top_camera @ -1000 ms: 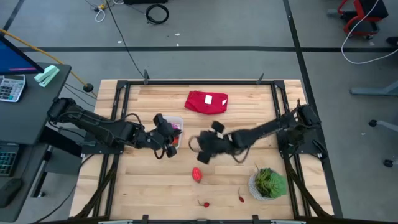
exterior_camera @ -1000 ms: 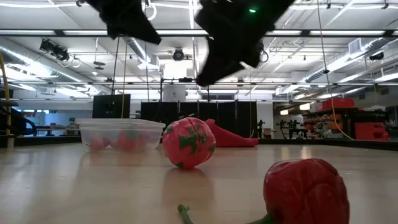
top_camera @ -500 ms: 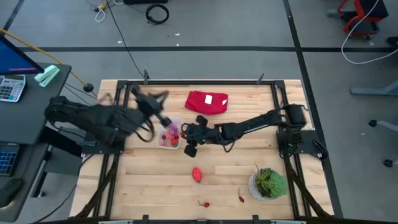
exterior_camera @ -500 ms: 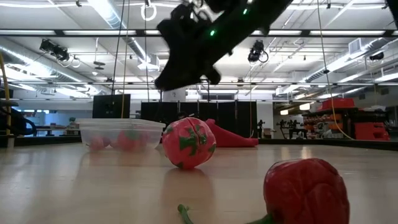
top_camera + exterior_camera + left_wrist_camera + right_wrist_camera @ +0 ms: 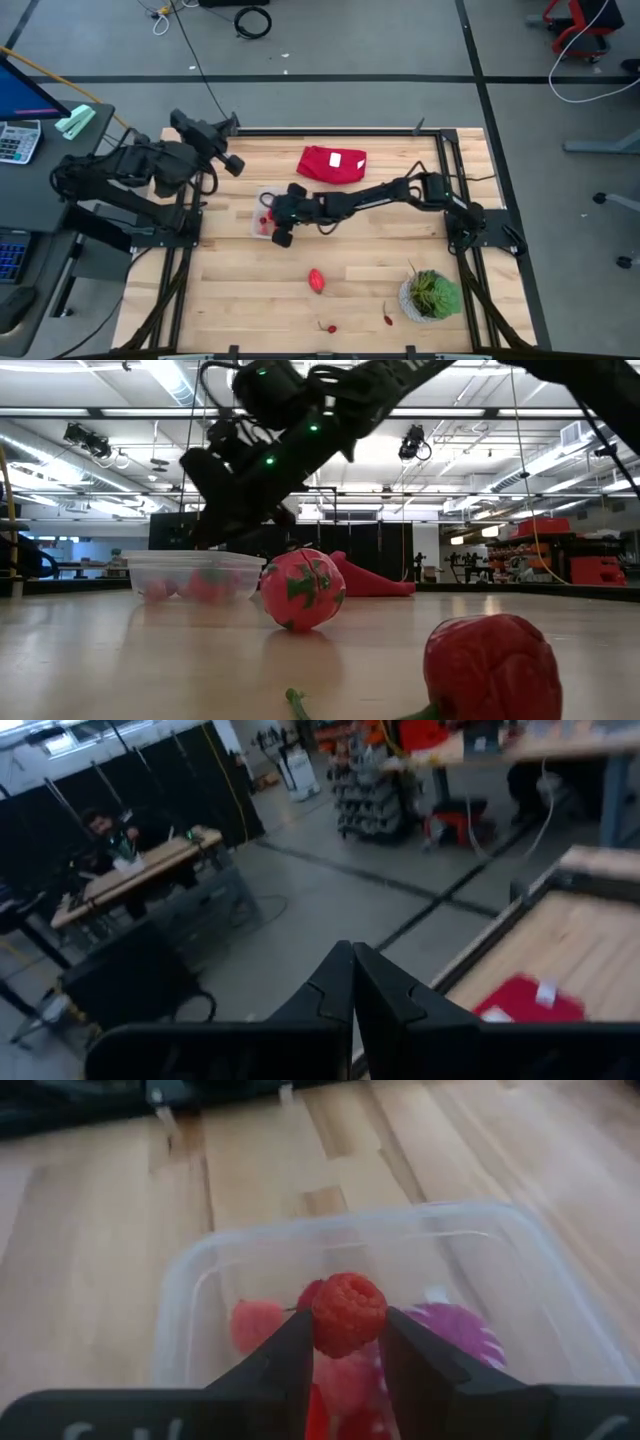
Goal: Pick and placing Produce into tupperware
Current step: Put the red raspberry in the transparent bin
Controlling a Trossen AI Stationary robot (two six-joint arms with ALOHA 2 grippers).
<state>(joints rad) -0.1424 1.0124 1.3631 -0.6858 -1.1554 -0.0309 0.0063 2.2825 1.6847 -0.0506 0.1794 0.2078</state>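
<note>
Raspberry (image 5: 348,1313) pinched in right end effector (image 5: 345,1342) above tupperware (image 5: 190,1280) (pink pieces inside); left end effector (image 5: 353,982) pressed together.

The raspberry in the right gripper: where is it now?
The raspberry is pinched in the right gripper, just above the open tupperware, whose tub sits left of table centre, near the red cloth.

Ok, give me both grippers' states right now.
Left gripper: shut, empty, pulled back off the table's far-left corner.
Right gripper: shut on a raspberry, over the tupperware.

red cloth (image 5: 332,164), potted plant (image 5: 432,294)
</note>
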